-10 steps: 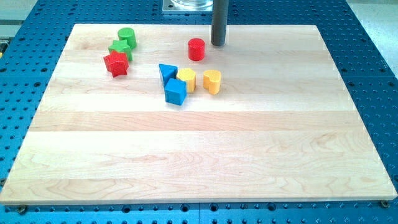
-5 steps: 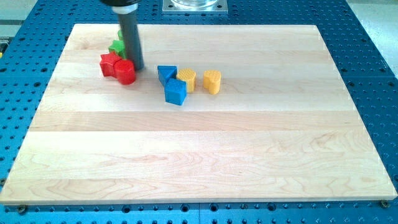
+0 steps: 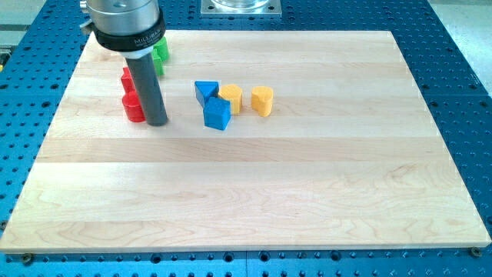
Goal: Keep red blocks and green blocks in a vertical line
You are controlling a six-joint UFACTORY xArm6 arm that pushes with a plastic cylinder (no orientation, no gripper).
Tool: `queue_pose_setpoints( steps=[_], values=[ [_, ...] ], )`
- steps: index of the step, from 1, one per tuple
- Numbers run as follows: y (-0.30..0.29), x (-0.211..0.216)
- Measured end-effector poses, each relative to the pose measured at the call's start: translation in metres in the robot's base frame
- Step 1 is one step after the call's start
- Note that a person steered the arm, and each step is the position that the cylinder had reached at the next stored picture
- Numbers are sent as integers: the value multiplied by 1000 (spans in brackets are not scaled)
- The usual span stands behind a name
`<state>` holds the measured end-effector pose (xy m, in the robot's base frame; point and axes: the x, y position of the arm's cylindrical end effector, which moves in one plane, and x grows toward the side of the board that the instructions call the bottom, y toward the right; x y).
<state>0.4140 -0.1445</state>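
Note:
My tip (image 3: 156, 121) stands on the board at the view's upper left, touching the right side of a red cylinder (image 3: 133, 108). A second red block (image 3: 127, 79) sits just above the cylinder, partly hidden by the rod, so its shape is unclear. Two green blocks (image 3: 160, 54) show above that, mostly hidden behind the rod and its metal collar. The reds and greens form a rough column running up the view's left.
A blue triangle block (image 3: 205, 90), a blue cube (image 3: 217, 114), a yellow block (image 3: 231, 98) and a yellow block (image 3: 262, 101) cluster right of my tip. The wooden board (image 3: 254, 192) lies on a blue perforated table.
My tip swept from the view's top centre to the left, pushing the red cylinder across to the other red block, then down and left below it.

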Motion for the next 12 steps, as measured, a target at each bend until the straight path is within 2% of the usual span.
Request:
queue_pose_setpoints(
  steps=[1,2,3,4,5,9,10,11,12],
  values=[
    [-10,5],
    [-82,45],
    [-103,-25],
    [-103,-56],
    [-95,-66],
    [-52,-73],
    [-85,-48],
    [-87,6],
    [-76,10]
  ],
)
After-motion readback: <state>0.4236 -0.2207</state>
